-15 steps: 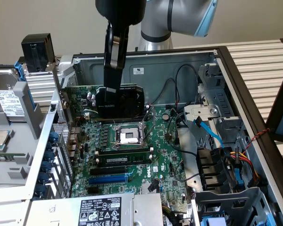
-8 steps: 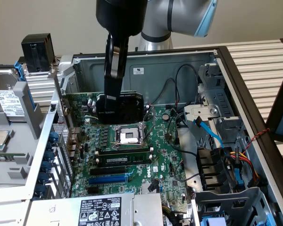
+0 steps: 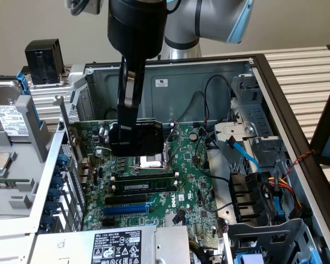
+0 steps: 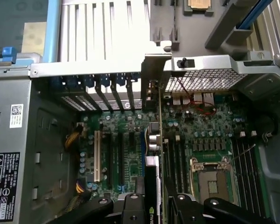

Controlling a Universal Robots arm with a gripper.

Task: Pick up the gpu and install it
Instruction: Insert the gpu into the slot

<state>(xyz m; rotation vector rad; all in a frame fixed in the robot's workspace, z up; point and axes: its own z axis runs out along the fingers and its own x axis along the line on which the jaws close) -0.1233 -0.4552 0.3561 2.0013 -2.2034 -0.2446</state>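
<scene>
We are holding the gpu inside the open case. The gripper is clenched on its upper edge, and the card is hanging on edge, low over the motherboard. In the wrist view its thin green board is running toward the rear frame. Whether its lower edge is already touching a slot, we cannot tell.

We are judging the main risk to be misalignment. A slight tilt in the grip could put the connector edge on the board beside the slot, or catch the silver bracket on the rear frame.

The open CPU socket is lying just beside the card, so a slip could be damaging its contacts. The RAM sticks and the blue slot are sitting close by. The blue cable is lying well apart, out of the way.
</scene>
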